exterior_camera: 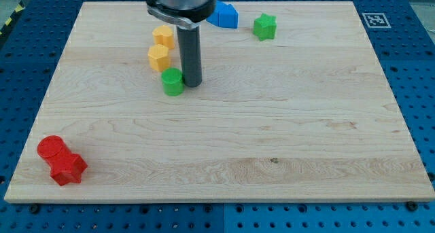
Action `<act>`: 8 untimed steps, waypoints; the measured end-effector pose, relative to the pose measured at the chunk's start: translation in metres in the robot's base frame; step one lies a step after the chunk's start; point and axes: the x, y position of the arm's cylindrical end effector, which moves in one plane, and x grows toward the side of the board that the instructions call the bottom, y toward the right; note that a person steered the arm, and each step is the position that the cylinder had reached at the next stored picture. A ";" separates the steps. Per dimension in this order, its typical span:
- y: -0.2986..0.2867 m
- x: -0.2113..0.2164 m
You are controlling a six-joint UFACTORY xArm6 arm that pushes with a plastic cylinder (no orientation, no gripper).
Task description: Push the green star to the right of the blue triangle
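The green star (pixel 265 26) lies near the view's top, just right of the blue triangle (pixel 223 15), with a small gap between them. My tip (pixel 191 83) rests on the board well below and left of both, touching or almost touching the right side of a green round block (pixel 172 81). The rod's upper mount hides another blue block's left part.
Two yellow blocks (pixel 162 37) (pixel 158 57) stand one below the other just left of the rod. A red round block (pixel 51 148) and a red star-like block (pixel 68 168) sit together at the view's bottom left. The wooden board (pixel 272 138) ends in blue perforated table.
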 end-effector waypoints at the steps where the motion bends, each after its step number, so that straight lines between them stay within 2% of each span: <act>1: -0.012 0.000; 2: -0.013 0.000; 3: 0.028 -0.002; 4: 0.095 -0.012; 5: 0.142 -0.042; 7: 0.149 -0.139; 8: 0.149 -0.140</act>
